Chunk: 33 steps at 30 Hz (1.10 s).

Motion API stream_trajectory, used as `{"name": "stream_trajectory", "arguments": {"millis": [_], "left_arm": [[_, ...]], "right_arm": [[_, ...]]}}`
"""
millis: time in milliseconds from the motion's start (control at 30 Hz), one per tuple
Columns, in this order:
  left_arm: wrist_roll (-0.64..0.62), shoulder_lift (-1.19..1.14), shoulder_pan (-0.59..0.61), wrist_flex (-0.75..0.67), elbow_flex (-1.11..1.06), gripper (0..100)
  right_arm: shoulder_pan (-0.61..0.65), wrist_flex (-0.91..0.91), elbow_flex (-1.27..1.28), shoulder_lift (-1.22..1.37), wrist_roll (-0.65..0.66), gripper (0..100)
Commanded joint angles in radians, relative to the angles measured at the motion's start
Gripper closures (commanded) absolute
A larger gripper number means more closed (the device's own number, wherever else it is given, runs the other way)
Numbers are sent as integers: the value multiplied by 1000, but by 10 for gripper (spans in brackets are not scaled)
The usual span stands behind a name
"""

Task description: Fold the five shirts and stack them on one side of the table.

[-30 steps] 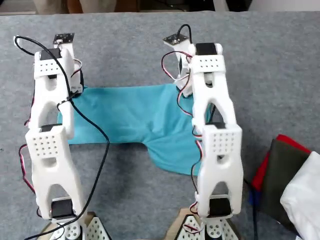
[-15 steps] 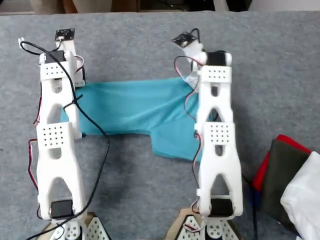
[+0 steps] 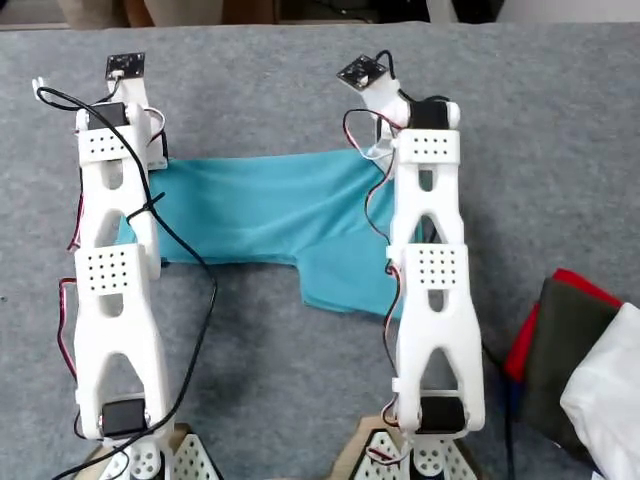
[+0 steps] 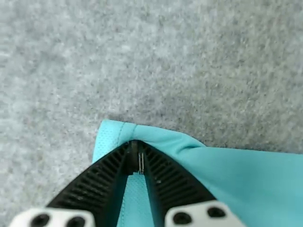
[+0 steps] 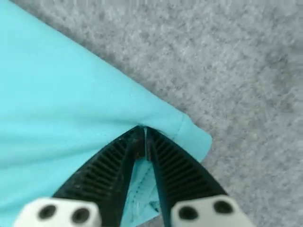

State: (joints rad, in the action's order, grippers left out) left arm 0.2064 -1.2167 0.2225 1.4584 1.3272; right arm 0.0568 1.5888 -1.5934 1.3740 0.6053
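On the grey table (image 3: 560, 120), in its middle and towards the far side, we see the teal shirt (image 3: 260, 215) stretched out from left to right between our two arms. Its long far edge runs almost straight from one wrist to the other. On the near side the cloth is uneven: the left part ends in a straight edge, while the right part drops nearer in a broad flap that passes under our right arm (image 3: 430, 270).

Our left gripper (image 4: 137, 149) is clamped on the far-left corner of the shirt, its black ribbed jaws pressed together with the hemmed edge pinched between them. A small fold of cloth sticks out just past the tips. Our right gripper (image 5: 143, 133) is likewise closed on the far-right corner, with the hem bunched just beyond its tips. We cannot tell whether the held corners touch the table or hang just above it.

Our left arm (image 3: 110, 270) stands over the shirt's left end, and a black cable (image 3: 195, 270) loops across it. Well apart, at the near right edge, lies a pile (image 3: 585, 370) of red, dark and white cloth.
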Motion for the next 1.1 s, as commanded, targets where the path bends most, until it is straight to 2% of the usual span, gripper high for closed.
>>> {"name": "stream_trajectory", "arguments": {"millis": [0, 100, 233, 333, 433, 633, 733, 833, 967, 1067], "left_arm": [[-11, 56, 26, 35, 46, 981], [-3, 67, 21, 126, 72, 981], [-3, 120, 29, 261, 241, 981], [-3, 153, 29, 301, 313, 981], [-5, 171, 35, 302, 279, 981], [-5, 257, 83, 304, 25, 981], [2, 366, 86, 305, -180, 982], [5, 509, 68, 298, -396, 982], [-5, 581, 35, 157, -623, 982], [-63, 568, 15, 57, -735, 981]], "right_arm": [[10, 63, -82, -147, -55, 969], [10, 103, -48, -283, -72, 969], [16, 147, -39, -412, -75, 969], [18, 189, -18, -460, -81, 969], [10, 195, 24, -467, -123, 969], [21, 198, 211, -496, -213, 969], [27, 198, 351, -549, -282, 969], [28, 172, 473, -576, -298, 969], [22, 60, 538, -541, -290, 969], [22, -14, 556, -466, -278, 969]]}}
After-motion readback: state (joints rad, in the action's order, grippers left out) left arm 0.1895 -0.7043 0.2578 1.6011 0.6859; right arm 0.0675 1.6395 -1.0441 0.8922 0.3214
